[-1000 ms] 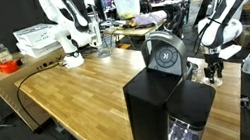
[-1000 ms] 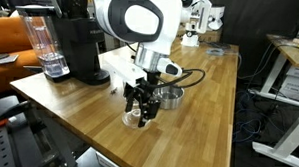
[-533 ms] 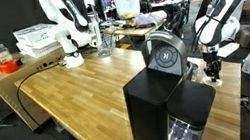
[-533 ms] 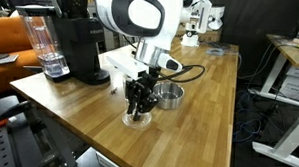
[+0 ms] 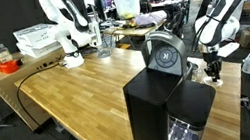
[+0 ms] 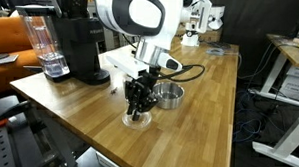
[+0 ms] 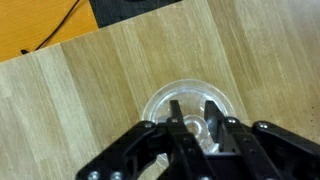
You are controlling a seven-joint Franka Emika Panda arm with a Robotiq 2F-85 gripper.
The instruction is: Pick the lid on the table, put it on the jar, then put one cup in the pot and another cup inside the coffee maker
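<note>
The gripper (image 6: 138, 106) kept its height over the last second, and its jaws have pinched in: they are now clamped on the clear lid, as the wrist view shows with the lid (image 7: 188, 112) square under the fingers (image 7: 177, 118). That lid lies flat on the wooden table (image 6: 204, 105), near the front edge in an exterior view. Just beyond it, to the right, sits the small metal pot (image 6: 169, 94), close beside the gripper but apart from the lid. Further back on the left stands the coffee maker (image 6: 76, 46), tall and black, with a clear jar (image 6: 39, 45) at its left side. The white arm (image 6: 142, 23) hangs over the middle of it all. In an exterior view from the opposite end, the coffee maker (image 5: 168, 83) fills the foreground, and the gripper (image 5: 212, 69) shows low behind it. At the far end, a second white robot (image 5: 65, 24) stands beside stacked white trays (image 5: 36, 38).
</note>
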